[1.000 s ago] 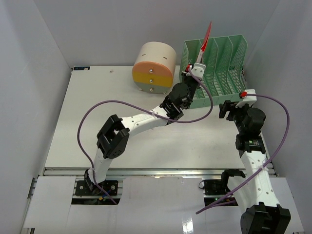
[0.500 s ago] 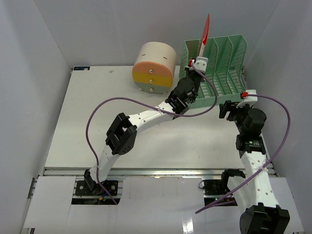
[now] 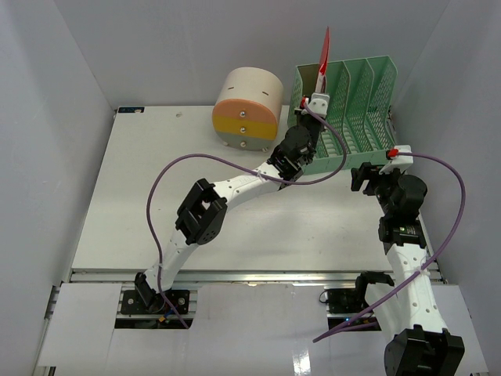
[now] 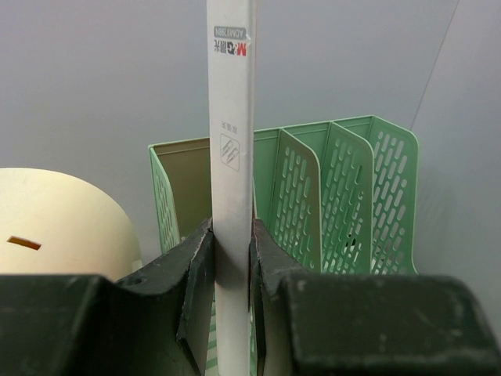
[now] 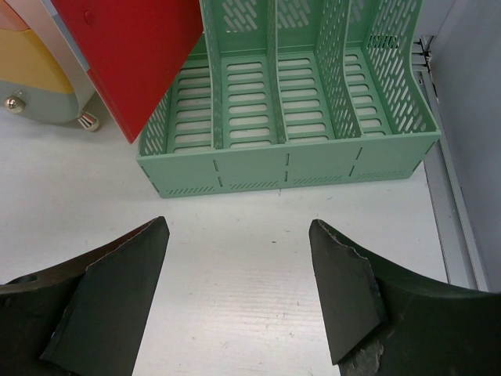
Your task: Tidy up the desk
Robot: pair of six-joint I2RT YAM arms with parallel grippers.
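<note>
- Setting: grey panels wall in a white desk (image 3: 133, 196), which runs from the rail by the arm bases to the back wall. It carries a green file rack (image 3: 360, 94) at the far right and a round cream container (image 3: 248, 106) just beside the rack.
- Left gripper (image 3: 316, 100): closed narrow on a red folder (image 3: 323, 53). The wrist view shows both fingers pinching the folder's pale spine.
- Change: over the last second the left arm has stretched further out. The folder has swung from a rightward lean to nearly upright and has stayed above the rack's leftmost slot.
- Meaning: the folder now seems lined up for lowering into that slot, so the filing step looks close to done. Whether its lower corner has cleared the slot wall cannot be told.
- Right gripper (image 3: 366, 174): jaws wide, holding nothing, unmoved over bare desk just in front of the rack.
</note>
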